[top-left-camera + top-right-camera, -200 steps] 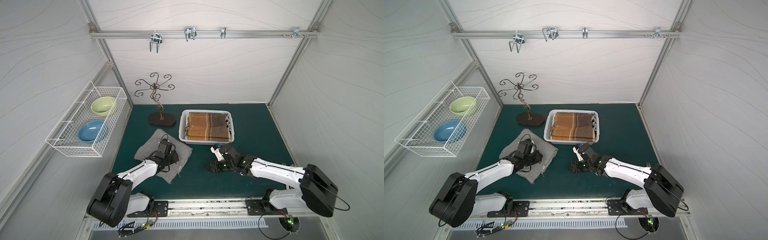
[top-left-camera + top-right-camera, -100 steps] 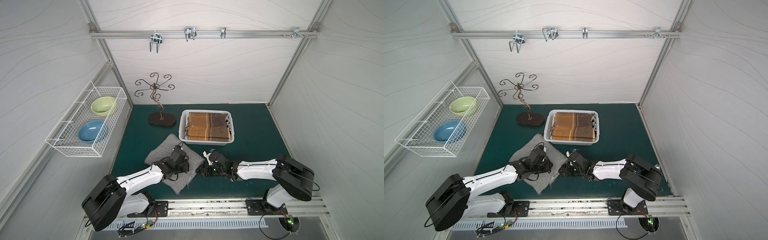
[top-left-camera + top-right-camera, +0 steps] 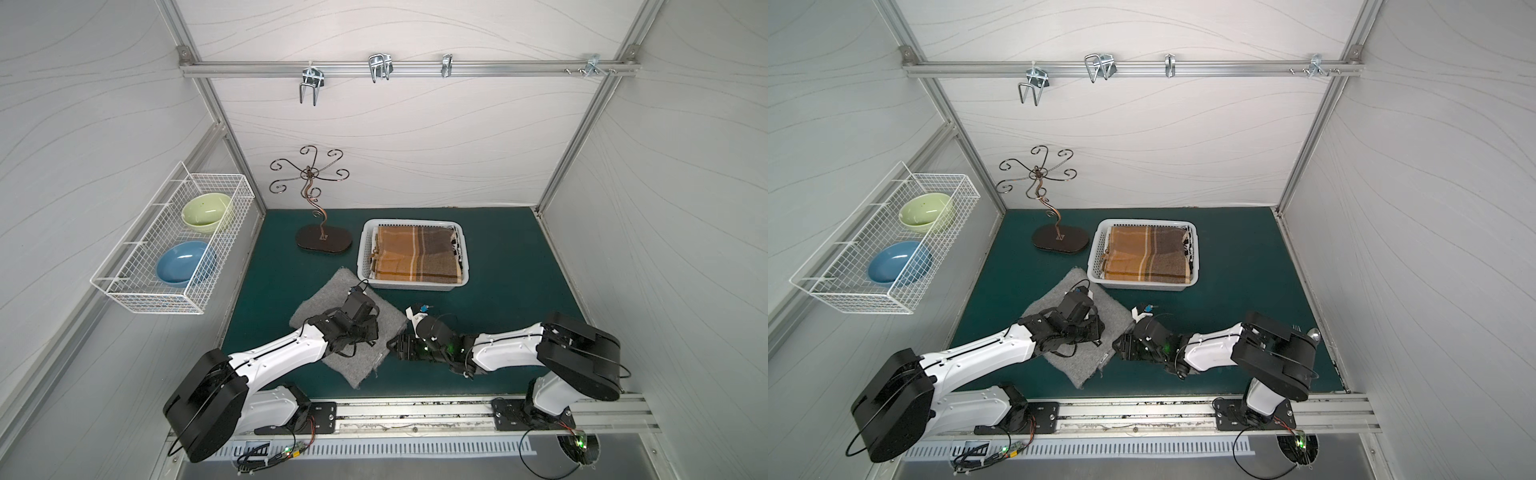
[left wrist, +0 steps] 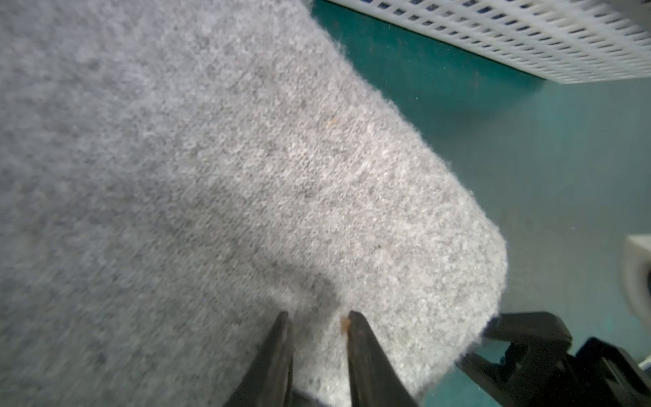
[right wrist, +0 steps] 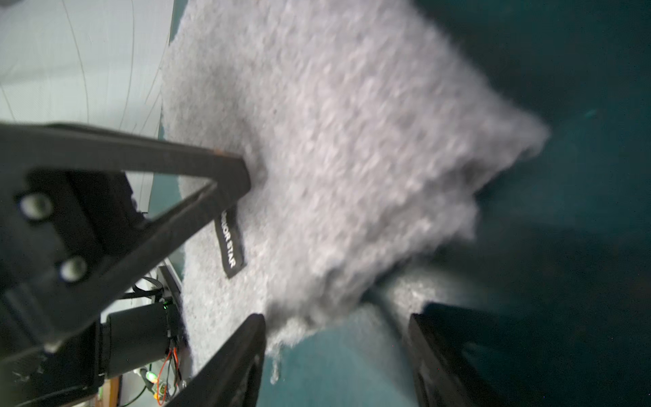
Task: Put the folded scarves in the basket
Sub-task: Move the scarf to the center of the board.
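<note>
The grey folded scarf [image 3: 325, 296] lies flat on the green counter [image 3: 507, 266], turned cornerwise, a fuzzy knit with a black woven label [image 5: 230, 243] near one edge. The basket [image 3: 412, 284], white and perforated, stands upright just beyond the scarf's far corner, outside it. A folded brown plaid cloth [image 3: 415, 253] fills the basket.

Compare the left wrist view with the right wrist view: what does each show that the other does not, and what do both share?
Only the left wrist view shows the side wall of the white perforated plastic basket. Only the right wrist view shows the black fabric label with white lettering on the cloth, and the white wall panel. Both show the grey fuzzy folded scarf on the dark green mat, the left gripper with slightly parted jaws on top of the scarf, and the right gripper open at the scarf's corner.
</note>
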Robot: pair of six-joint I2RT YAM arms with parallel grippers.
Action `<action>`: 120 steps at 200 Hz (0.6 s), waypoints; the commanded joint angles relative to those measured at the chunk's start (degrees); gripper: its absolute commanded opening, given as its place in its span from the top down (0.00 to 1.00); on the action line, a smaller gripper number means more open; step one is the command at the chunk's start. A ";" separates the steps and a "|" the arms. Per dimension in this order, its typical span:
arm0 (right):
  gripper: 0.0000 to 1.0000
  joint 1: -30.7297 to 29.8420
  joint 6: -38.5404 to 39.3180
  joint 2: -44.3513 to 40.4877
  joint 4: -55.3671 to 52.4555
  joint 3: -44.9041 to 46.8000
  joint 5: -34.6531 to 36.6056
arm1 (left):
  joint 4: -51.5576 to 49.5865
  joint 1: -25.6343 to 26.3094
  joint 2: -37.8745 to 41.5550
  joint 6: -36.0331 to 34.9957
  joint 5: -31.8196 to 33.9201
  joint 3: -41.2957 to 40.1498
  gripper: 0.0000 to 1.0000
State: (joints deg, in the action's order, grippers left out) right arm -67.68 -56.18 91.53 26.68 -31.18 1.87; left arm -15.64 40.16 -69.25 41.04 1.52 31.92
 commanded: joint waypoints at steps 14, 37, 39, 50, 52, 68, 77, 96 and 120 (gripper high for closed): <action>0.32 -1.05 0.28 2.46 -4.12 -1.80 1.97 | -0.30 0.18 1.02 -1.23 1.25 1.86 0.69; 0.32 -0.93 -0.24 4.77 -2.56 -2.45 1.96 | -0.28 0.18 1.25 -1.32 1.17 1.28 0.69; 0.32 -0.89 -0.31 5.01 -2.34 -2.48 1.92 | -0.32 0.16 1.30 -1.25 1.17 1.23 0.69; 0.33 -0.79 -0.48 6.28 -1.80 -2.73 1.33 | -0.02 0.18 1.68 -1.19 1.15 0.91 0.69; 0.34 -0.79 -0.54 6.40 -1.63 -2.68 1.28 | -0.01 0.18 1.80 -1.15 1.13 0.87 0.69; 0.36 -0.78 -1.28 8.07 0.03 -2.44 1.05 | -0.26 0.15 2.15 -1.22 1.14 0.95 0.69; 0.37 -0.70 -1.38 9.29 0.54 -2.69 0.36 | -0.52 0.16 2.37 -1.24 1.18 1.10 0.69; 0.45 -0.23 -1.12 12.19 2.03 -4.28 -1.88 | -1.01 0.12 2.99 -1.49 1.53 1.38 0.69; 0.76 1.62 -1.69 12.57 5.79 -2.43 -4.86 | -2.38 0.00 3.16 -2.40 2.63 2.57 0.69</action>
State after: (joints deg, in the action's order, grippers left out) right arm -67.46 -56.99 101.67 34.33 -36.36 0.82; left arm -16.93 40.16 -67.00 40.40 2.26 31.92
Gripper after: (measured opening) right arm 0.337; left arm 0.308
